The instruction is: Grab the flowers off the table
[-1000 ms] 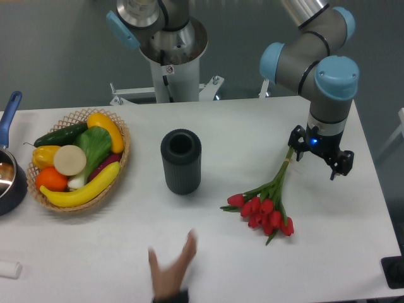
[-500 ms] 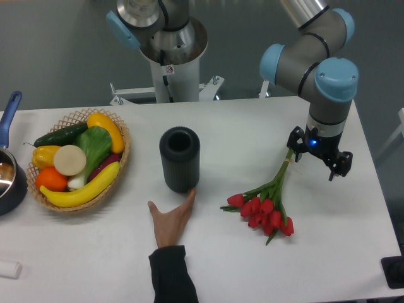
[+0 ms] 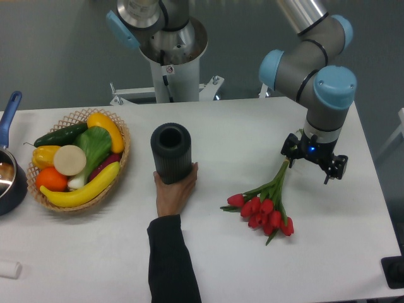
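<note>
The flowers (image 3: 265, 207), a bunch of red tulips with green stems, lie on the white table (image 3: 240, 271) right of centre, heads toward the front, stems pointing back and right. My gripper (image 3: 314, 164) hangs below the blue-capped wrist, over the stem ends at the back right. Its dark fingers (image 3: 336, 168) stand apart, and nothing is between them. The stem tips (image 3: 285, 166) reach the left side of the gripper. Whether it touches them cannot be told.
A person's hand (image 3: 175, 191) and dark sleeve reach in from the front edge and hold a dark ribbed vase (image 3: 171, 153) at the table's middle. A wicker basket (image 3: 79, 117) of fruit and vegetables stands at the left, with a blue pan (image 3: 11, 183) beyond it.
The person's hand has reached forward and taken hold of the dark vase, shifting it left and back. My gripper has moved slightly left and down toward the stem ends.
</note>
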Robot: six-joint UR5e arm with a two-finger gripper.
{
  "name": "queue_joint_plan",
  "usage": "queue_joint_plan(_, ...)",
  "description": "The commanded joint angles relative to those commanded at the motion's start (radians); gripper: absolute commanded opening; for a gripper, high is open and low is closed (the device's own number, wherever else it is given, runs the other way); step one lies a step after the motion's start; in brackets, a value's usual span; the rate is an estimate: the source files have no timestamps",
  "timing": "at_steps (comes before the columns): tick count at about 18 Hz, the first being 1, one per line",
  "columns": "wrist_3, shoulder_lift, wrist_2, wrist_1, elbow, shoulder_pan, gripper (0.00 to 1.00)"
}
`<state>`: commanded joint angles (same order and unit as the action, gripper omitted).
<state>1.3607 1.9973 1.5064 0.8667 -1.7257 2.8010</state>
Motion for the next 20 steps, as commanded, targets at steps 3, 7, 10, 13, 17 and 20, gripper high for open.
queue_joint_plan(3, -0.041, -0.011, -0.008, 0.0, -0.029, -0.002, 1.0)
queue_joint_plan(7, -0.092, -0.011, -0.009, -0.002, -0.049, -0.009, 1.0)
queue_joint_plan(10, -0.092, -0.005, -0.008, -0.008, -0.067, -0.031, 1.0)
queue_joint_plan(13, -0.092, 0.0, -0.011, -0.017, -0.077, -0.037, 1.0)
queue_joint_plan(17, -0.092, 0.018, -0.011, -0.023, -0.078, -0.043, 1.0)
queue_joint_plan(20, -0.092, 0.035, -0.011, -0.037, -0.077, -0.049, 1.0)
